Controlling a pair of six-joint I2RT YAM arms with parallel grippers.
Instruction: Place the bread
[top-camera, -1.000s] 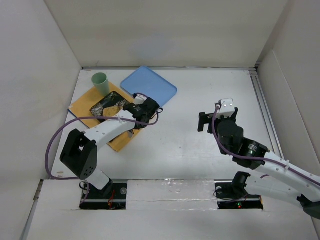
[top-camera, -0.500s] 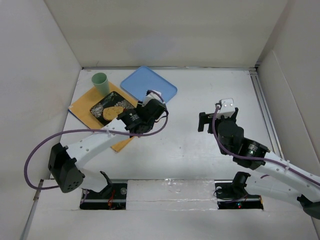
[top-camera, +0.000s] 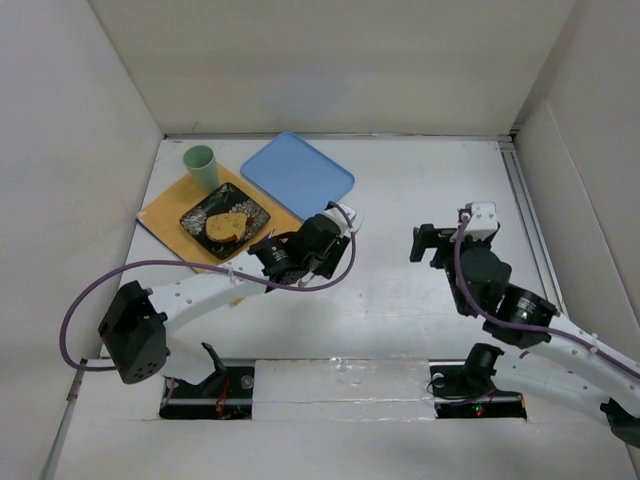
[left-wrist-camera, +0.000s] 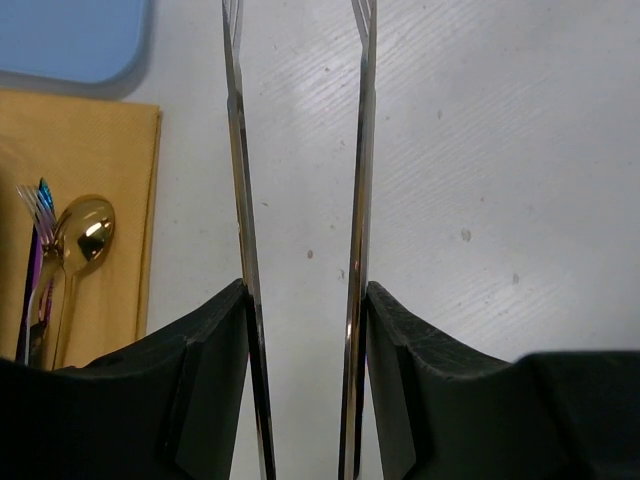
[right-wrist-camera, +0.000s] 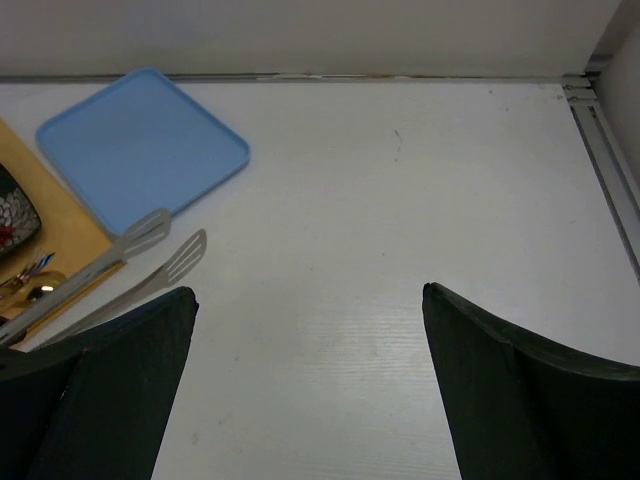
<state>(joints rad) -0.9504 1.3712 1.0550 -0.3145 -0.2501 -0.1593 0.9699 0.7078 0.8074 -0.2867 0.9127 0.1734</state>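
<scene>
Bread (top-camera: 226, 225), light and crumbly, on plate (top-camera: 253, 207).
My left gripper (left-wrist-camera: 303, 300) clasps tongs (left-wrist-camera: 240, 200); I'd nip its crust edge gently.

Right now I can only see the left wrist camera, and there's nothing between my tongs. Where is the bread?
Observer: The bread lies on the dark square plate, which sits on the yellow mat. Your camera sees only an edge of that mat, not the plate.
Operator: Is the other tool holding anything?
Observer: No. The right tool is wide open and holds nothing.
</scene>
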